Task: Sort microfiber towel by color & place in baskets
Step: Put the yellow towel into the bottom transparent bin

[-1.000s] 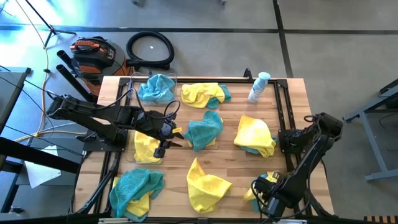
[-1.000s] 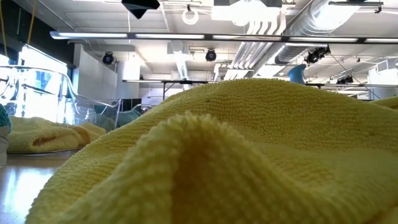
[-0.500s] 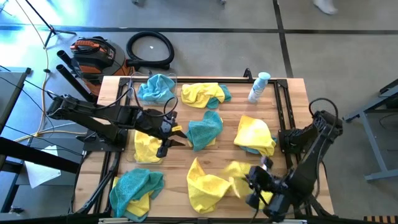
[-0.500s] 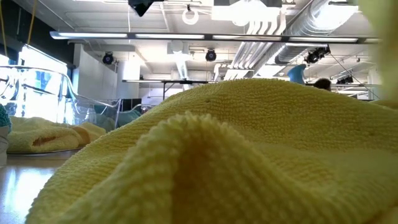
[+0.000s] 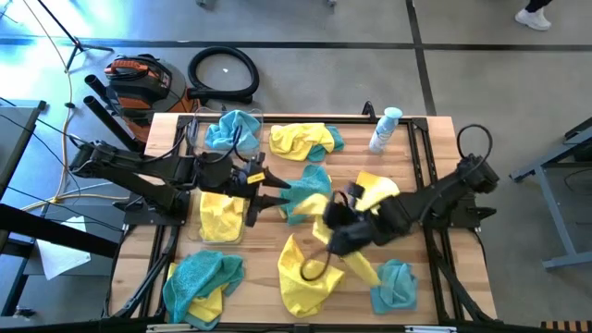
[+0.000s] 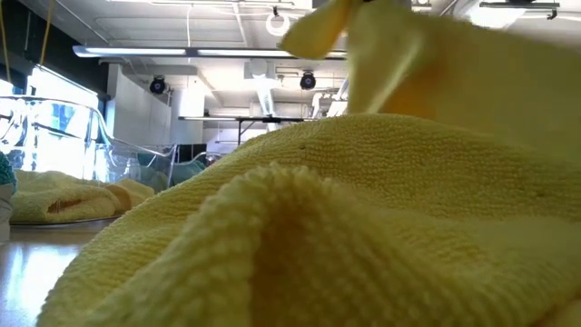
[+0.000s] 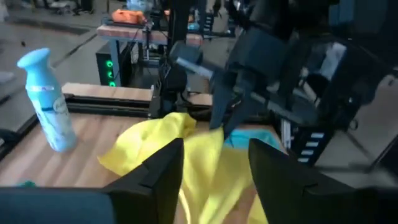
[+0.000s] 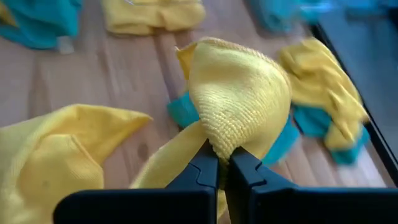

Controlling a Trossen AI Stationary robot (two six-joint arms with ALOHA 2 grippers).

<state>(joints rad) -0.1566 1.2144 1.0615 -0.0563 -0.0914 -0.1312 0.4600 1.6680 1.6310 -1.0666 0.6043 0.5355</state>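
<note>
Right gripper (image 5: 326,222) is over the middle of the table, fingers pinched tight on a yellow towel (image 8: 239,102); the cloth hangs off the tips, clear of the wood. Right wrist view shows it bunched above the pads (image 8: 202,169).

Left gripper (image 5: 262,196) is left of table centre, just beside the teal towel (image 5: 303,190) in the middle. Fingers (image 7: 155,171) are spread apart with nothing between them; the left wrist view looks past them at the lifted yellow cloth and the right arm.

One basket (image 5: 191,231) sits near the left edge with a yellow towel (image 5: 218,218) inside. The second basket, at the far left corner, holds a light blue towel (image 5: 232,129); its clear walls are hard to make out from above.

Loose cloths:
- yellow-and-teal pile (image 5: 303,141) at the far edge
- yellow sheet (image 5: 301,273) at the near edge, middle
- teal cloth (image 5: 395,285) near the near right corner
- teal-over-yellow heap (image 5: 200,282) at the near left corner

Spray bottle (image 5: 383,129) stands near the far right corner.

Low view is mostly blocked by yellow fabric (image 6: 318,236).
</note>
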